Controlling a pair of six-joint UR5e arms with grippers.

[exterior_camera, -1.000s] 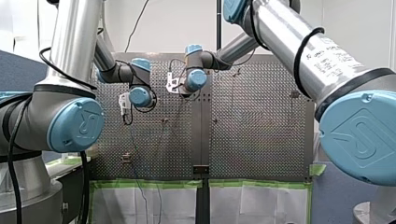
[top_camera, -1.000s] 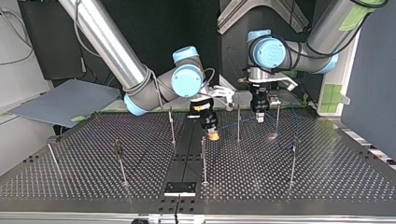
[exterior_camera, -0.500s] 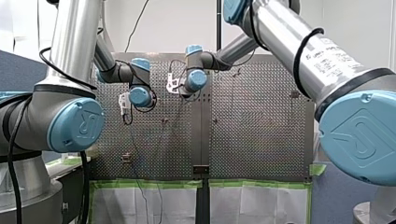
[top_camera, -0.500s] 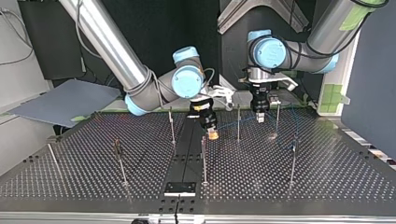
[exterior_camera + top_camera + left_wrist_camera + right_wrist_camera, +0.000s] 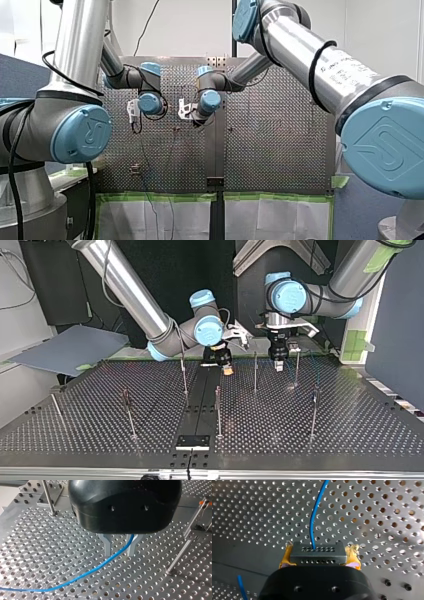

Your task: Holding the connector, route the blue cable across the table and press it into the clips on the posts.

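In the top view, the right arm (image 5: pixel 125 290) is seen coming in from the upper left and slanting down toward the middle. There its wrist is bent over and the right gripper (image 5: pixel 227 371) is hung low over the table (image 5: pixel 75 405), just right of the dark centre strip, with a spot of yellow shown at its tip. Further right, the left arm (image 5: pixel 350 270) is brought in from the upper right and folded back toward the middle. The left gripper (image 5: pixel 278 366) is pointed straight down near the table's far edge, between two upright posts (image 5: pixel 255 372). In the right wrist view, the yellow pads (image 5: pixel 353 555) are clamped on either side of the dark connector (image 5: pixel 317 553), which is held clear above the perforated surface. The blue cable (image 5: pixel 312 525) is led out of the connector's face and away ahead of that gripper over the holes. In the left wrist view, the metal fingers (image 5: pixel 107 546) are held a little apart and are not closed on the cable. The cable is passed loosely between them and is trailed off across the table beside the gripper. A post carrying a clip (image 5: pixel 200 517) is stood off to one side of this gripper, apart from the cable.
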